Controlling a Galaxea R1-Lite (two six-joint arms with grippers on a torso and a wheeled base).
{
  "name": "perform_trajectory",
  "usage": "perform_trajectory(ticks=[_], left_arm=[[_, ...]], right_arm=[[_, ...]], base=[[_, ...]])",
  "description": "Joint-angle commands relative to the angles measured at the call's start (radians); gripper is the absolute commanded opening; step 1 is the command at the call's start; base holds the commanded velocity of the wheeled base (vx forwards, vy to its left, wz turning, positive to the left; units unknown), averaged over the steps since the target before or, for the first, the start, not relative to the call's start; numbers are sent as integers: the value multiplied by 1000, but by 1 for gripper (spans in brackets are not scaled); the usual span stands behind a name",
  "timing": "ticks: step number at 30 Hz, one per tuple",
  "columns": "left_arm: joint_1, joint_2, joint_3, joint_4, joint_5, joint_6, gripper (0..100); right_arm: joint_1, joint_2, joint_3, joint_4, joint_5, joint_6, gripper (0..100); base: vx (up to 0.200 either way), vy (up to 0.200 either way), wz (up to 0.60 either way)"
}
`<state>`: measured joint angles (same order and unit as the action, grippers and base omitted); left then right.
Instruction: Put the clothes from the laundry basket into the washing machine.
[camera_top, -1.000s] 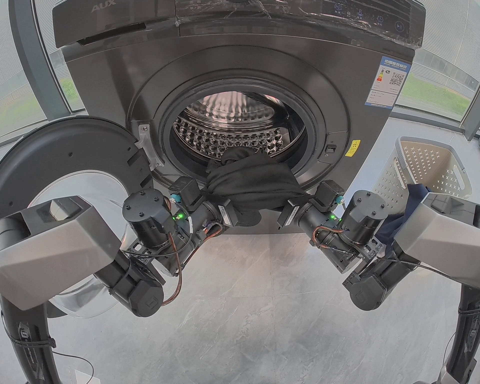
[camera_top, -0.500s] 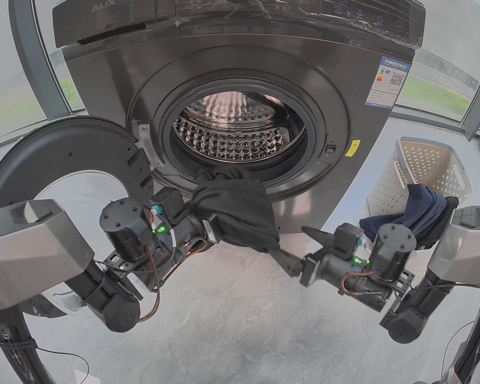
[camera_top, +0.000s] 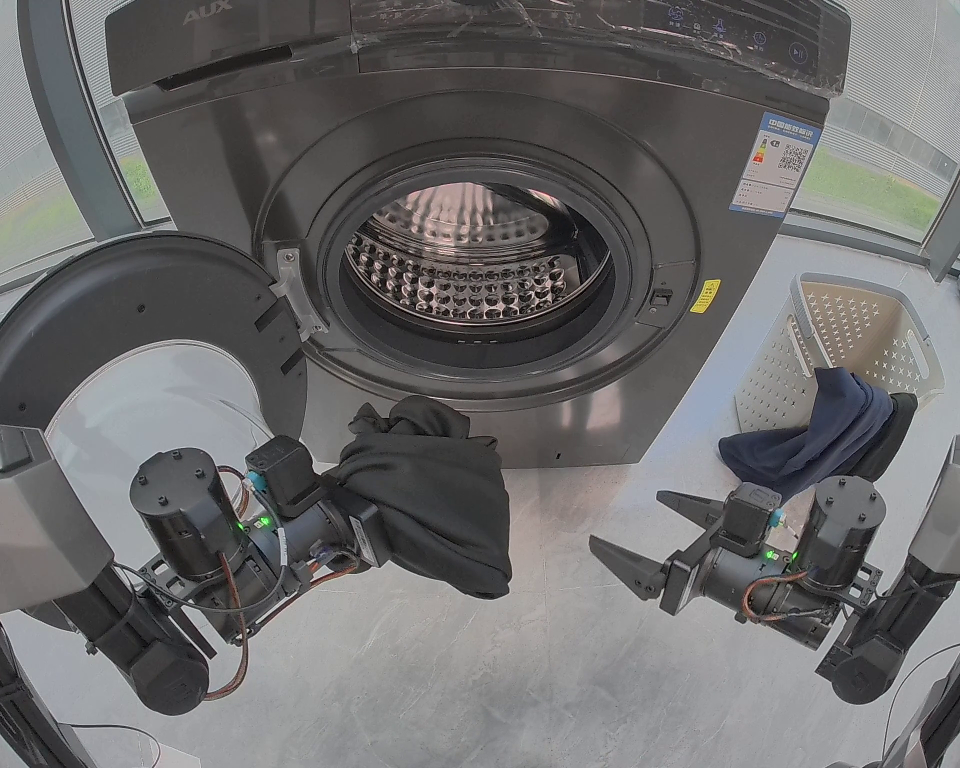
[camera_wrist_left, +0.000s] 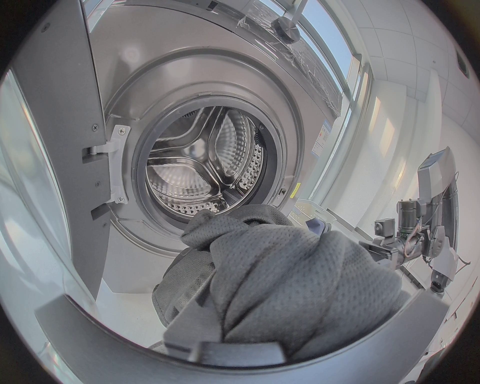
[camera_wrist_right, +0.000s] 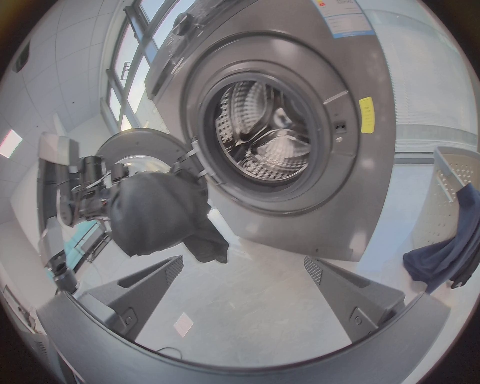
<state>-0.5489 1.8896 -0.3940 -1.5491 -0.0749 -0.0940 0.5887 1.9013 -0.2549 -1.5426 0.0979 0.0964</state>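
Over grey floor (camera_top: 520, 690), your left gripper (camera_top: 372, 535) at 8 o'clock holds the garment (camera_top: 445, 495) below the washer (camera_top: 640, 170), whether clamped you can't tell; right gripper (camera_top: 630, 522), 4 o'clock, spread-fingered, free to assist.

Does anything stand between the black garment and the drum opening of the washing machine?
Nothing visible does. The door is swung open to the left, the drum opening is unblocked, and the right gripper is off to the black garment's right.

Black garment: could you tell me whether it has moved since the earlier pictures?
Yes. The black garment has come out of the drum opening, moving down and leftward to hang below its rim.
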Motion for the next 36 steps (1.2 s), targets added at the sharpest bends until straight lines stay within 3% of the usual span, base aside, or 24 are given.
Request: perform_trajectory(ticks=[1, 6, 11, 22, 28, 36], left_arm=[[15, -33, 20, 0, -2, 0, 0], [12, -20, 30, 1, -2, 27, 0], [6, 9, 32, 0, -2, 34, 0], [-3, 22, 32, 0, 0, 39, 0], [-6, 29, 34, -2, 0, 62, 0], [-9, 36, 32, -2, 1, 62, 0]], right_arm=[[-36, 55, -60, 1, -30, 3, 100], [-32, 55, -87, 1, -38, 3, 100], [-33, 55, -84, 1, -40, 5, 100], [-33, 55, -83, 1, -38, 5, 100], [-32, 55, -83, 1, -38, 6, 100], [-33, 55, -83, 1, -38, 6, 100]], base=[[0, 0, 0], [160, 0, 0], [200, 0, 0], [0, 55, 0], [0, 0, 0], [0, 0, 0]])
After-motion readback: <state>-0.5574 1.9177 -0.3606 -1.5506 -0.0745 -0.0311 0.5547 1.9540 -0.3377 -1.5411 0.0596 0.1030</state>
